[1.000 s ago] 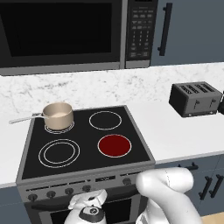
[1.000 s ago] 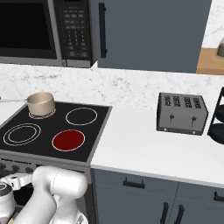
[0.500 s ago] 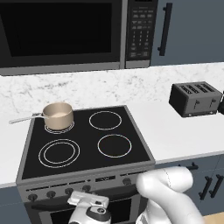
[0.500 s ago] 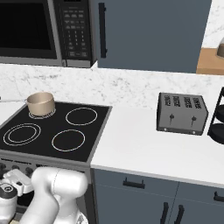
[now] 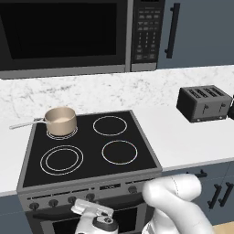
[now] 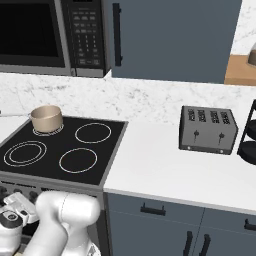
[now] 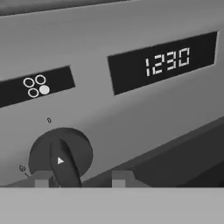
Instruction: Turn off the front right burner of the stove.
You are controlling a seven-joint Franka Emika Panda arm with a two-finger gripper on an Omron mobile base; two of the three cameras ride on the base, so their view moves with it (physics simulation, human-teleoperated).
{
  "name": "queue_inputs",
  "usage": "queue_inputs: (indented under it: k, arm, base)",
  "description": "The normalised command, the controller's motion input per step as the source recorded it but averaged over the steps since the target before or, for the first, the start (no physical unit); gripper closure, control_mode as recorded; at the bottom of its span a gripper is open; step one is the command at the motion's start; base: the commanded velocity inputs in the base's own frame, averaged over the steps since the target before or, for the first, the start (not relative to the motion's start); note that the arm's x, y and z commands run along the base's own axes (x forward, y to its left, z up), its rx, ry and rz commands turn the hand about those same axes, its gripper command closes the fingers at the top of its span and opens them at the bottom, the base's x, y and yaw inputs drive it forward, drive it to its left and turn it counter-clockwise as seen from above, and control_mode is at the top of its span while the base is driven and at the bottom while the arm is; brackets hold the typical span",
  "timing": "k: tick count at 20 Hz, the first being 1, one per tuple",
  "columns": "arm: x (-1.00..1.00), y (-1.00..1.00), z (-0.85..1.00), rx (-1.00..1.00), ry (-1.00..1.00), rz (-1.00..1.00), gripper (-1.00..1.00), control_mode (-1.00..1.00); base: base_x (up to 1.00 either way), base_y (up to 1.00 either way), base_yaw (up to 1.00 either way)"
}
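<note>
White counter (image 5: 183, 137) flanks stove (image 5: 91, 146); front right burner (image 5: 119, 152) black.

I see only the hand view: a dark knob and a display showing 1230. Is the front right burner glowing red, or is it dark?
Observer: The front right burner is plain black, no glow.
Operator: Is anything standing on the stove?
Observer: A small pot sits on the back left zone of the stove.
Operator: What is beside the stove?
Observer: A dark toaster stands on the white counter to its right.
</note>
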Motion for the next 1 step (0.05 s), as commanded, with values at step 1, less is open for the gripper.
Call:
queue_inputs:
  k: [1]
  arm:
    - [0.00, 0.00, 0.00, 0.00, 0.00, 0.00, 1.00, -1.00]
  base:
    - [0.00, 0.00, 0.00]
